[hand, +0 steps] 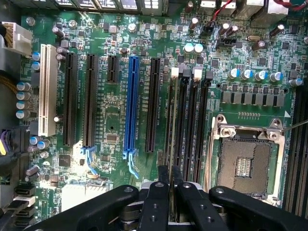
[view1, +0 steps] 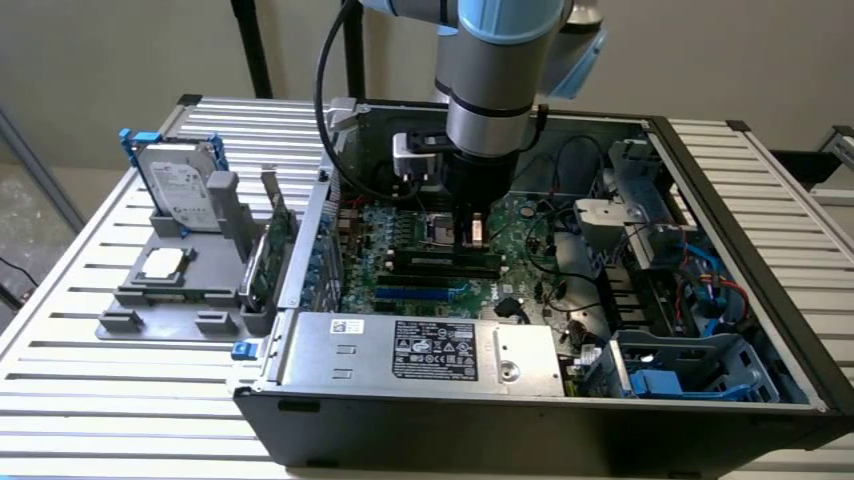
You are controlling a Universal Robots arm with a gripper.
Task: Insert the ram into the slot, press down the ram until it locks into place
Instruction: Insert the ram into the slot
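Four black memory slots (hand: pixel 196 125) run side by side on the motherboard (hand: pixel 115 115), between the one silver processor socket (hand: pixel 245 166) and the one blue slot (hand: pixel 131 103). One ram (hand: pixel 172 139) stands edge-on along the slot (hand: pixel 175 91) furthest from the socket; I cannot tell if it is fully seated. The gripper (hand: pixel 169 177) has its two fingers (hand: pixel 155 204) closed on the ram's near end. One arm (view1: pixel 497 90) reaches down into the middle of the open computer case (view1: pixel 534 425) on the slatted tabletop (view1: pixel 120 400). On the exterior view's left of the case sits one grey holder (view1: pixel 160 295) with one hard drive (view1: pixel 183 190).
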